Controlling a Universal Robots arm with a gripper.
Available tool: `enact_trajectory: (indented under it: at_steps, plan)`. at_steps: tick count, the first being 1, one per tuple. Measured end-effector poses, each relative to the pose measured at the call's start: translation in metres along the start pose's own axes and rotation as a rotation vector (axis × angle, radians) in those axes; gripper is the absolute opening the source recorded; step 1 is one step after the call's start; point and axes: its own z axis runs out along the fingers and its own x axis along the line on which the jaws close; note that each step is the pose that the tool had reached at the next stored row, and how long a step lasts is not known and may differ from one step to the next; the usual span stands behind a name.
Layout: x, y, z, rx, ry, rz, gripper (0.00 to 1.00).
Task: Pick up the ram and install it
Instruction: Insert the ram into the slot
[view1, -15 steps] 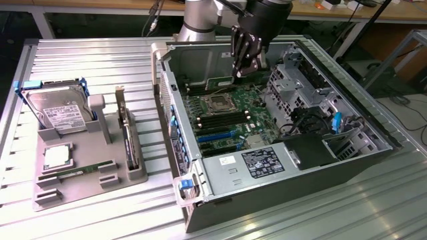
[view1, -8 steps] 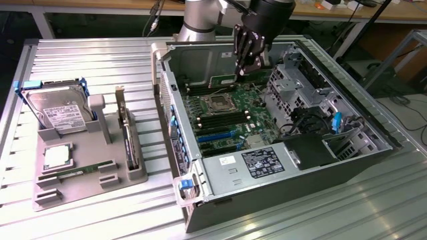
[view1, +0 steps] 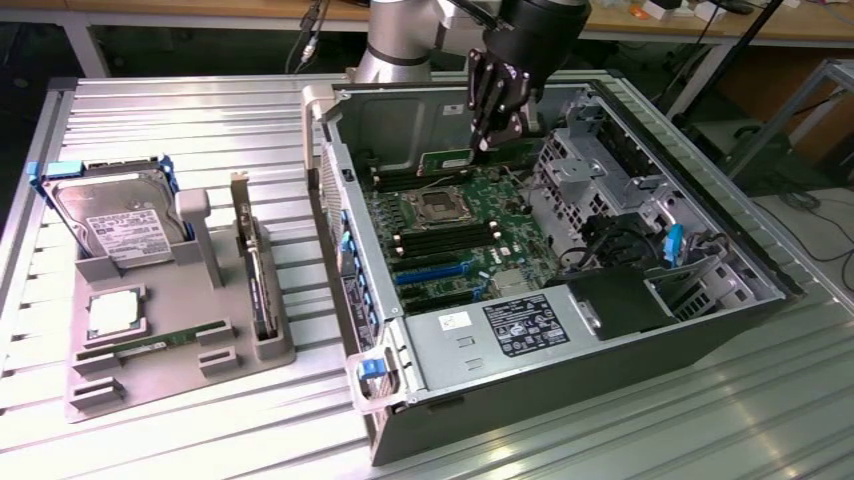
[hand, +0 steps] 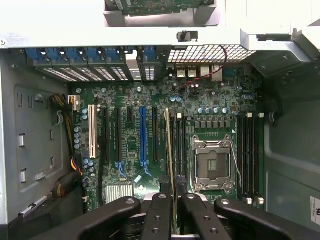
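The ram (view1: 447, 157) is a thin green stick, and my gripper (view1: 483, 138) is shut on it inside the open computer case (view1: 467, 345), above the motherboard's far end. In the wrist view the ram (hand: 170, 145) shows edge-on as a thin pale line running out from between my fingertips (hand: 163, 186). There my gripper (hand: 172, 186) hangs over the black memory slots (hand: 179, 145) right beside the CPU socket (hand: 212, 165). The ram stands apart from the board, above these slots.
A second bank of memory slots (hand: 248, 155) lies on the socket's other side. On the exterior view's left, a grey tray (view1: 260, 350) holds a hard drive (view1: 120, 225), an upright card (view1: 254, 270) and a CPU (view1: 118, 312). The drive cage and cables (view1: 614, 240) crowd the case's right.
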Motion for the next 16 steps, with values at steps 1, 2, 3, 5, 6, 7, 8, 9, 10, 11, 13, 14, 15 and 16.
enact_trajectory:
  at_steps: [1, 2, 3, 5, 6, 7, 8, 9, 10, 11, 13, 14, 15, 16]
  plan:
    - [0.0000, 0.0000, 0.0000, 0.0000, 0.0000, 0.000, 0.14]
    - [0.0000, 0.0000, 0.0000, 0.0000, 0.0000, 0.000, 0.14]
    - [0.0000, 0.0000, 0.0000, 0.0000, 0.0000, 0.000, 0.14]
    - [0.0000, 0.0000, 0.0000, 0.0000, 0.0000, 0.000, 0.14]
    - [0.0000, 0.0000, 0.0000, 0.0000, 0.0005, 0.000, 0.14]
    - [-0.0001, -0.0001, 0.0002, 0.0000, 0.0048, 0.000, 0.14]
    - [0.0000, -0.0001, 0.0006, 0.0000, 0.0057, 0.000, 0.14]
    - [0.0000, -0.0001, 0.0016, 0.0001, 0.0072, 0.000, 0.14]
    - [0.0001, -0.0004, 0.0033, -0.0003, 0.0078, 0.000, 0.14]
    - [0.0001, -0.0009, 0.0037, -0.0015, 0.0079, 0.001, 0.14]
    - [0.0001, -0.0016, 0.0051, -0.0027, 0.0077, 0.000, 0.14]
    - [0.0001, -0.0017, 0.0055, -0.0028, 0.0078, 0.000, 0.14]
    - [0.0001, -0.0017, 0.0057, -0.0028, 0.0079, 0.000, 0.14]
    - [0.0002, -0.0017, 0.0070, -0.0027, 0.0077, 0.000, 0.14]
